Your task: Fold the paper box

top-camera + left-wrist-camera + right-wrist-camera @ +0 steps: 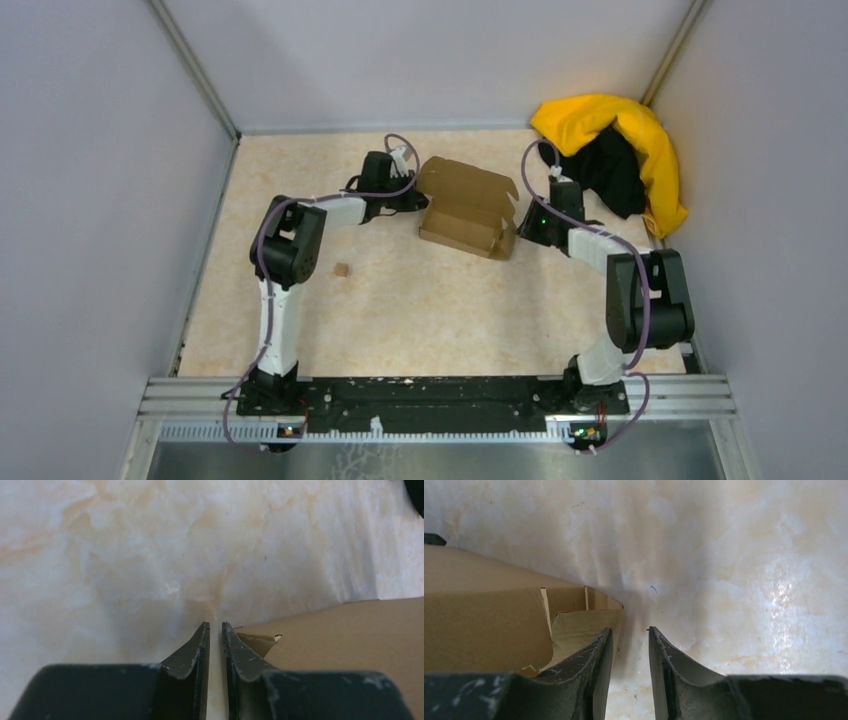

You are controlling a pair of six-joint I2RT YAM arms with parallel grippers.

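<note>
matt cardboard paper box (468,205), glossy marbled table (420,310)

I look down along the right gripper (628,631). Its two dark fingers (584,680) stand a little apart, and between them I see only the pale marbled table (734,580). The box (484,625) fills the left part of the view, brown and plain. Its right corner is partly open, with a flap (574,630) bent inward and short walls behind it. The finger nearer the box covers the lower edge of this flap; whether it touches, I cannot tell. The other finger is clear of the box, over the table. Above the box, at the picture's edge, there is a small dark shape (433,539).
</note>
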